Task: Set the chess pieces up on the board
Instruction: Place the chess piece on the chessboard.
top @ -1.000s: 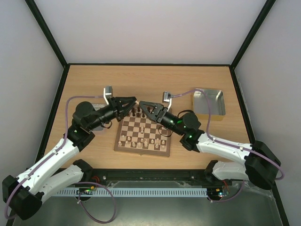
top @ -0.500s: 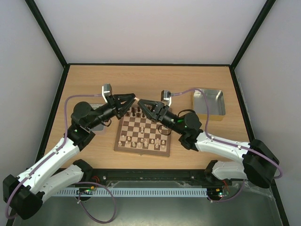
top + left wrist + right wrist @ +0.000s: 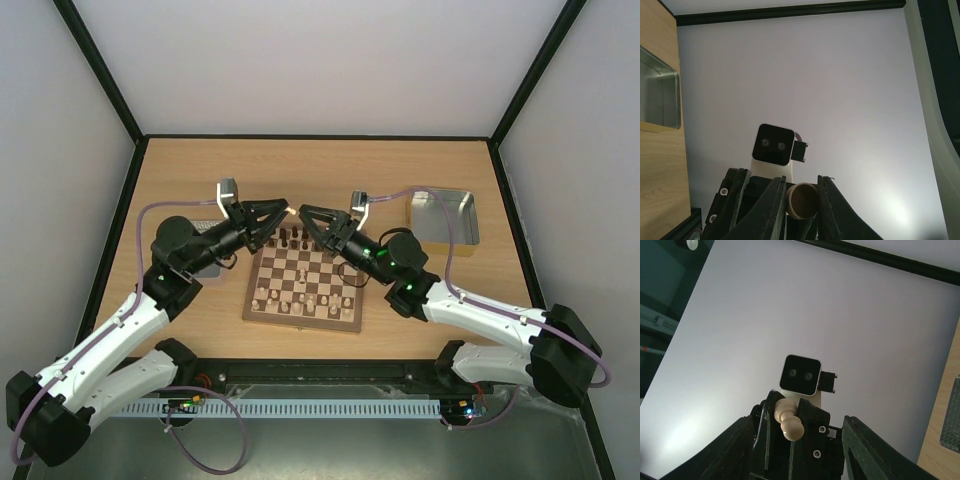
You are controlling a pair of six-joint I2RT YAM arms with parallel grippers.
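Note:
The board (image 3: pixel 303 283) lies at the table's middle with cream chess pieces (image 3: pixel 300 303) on its near rows and dark ones along the far row. My left gripper (image 3: pixel 282 212) hangs above the board's far edge, shut on a cream pawn (image 3: pixel 293 210). In the left wrist view the gripper (image 3: pixel 800 186) pinches the pawn's round base (image 3: pixel 802 201). My right gripper (image 3: pixel 306 213) faces it tip to tip, open. In the right wrist view its fingers (image 3: pixel 737 442) stand wide on either side of the held pawn (image 3: pixel 790 422), not touching it.
A shiny metal tray (image 3: pixel 445 222) stands at the back right of the table. A second tray (image 3: pixel 207 230) lies mostly hidden under my left arm. Dark chessmen (image 3: pixel 292 240) stand just below both grippers.
My right gripper has drawn back a little from the left gripper's tip and its fingers now stand apart around the pawn. My left gripper has hardly moved.

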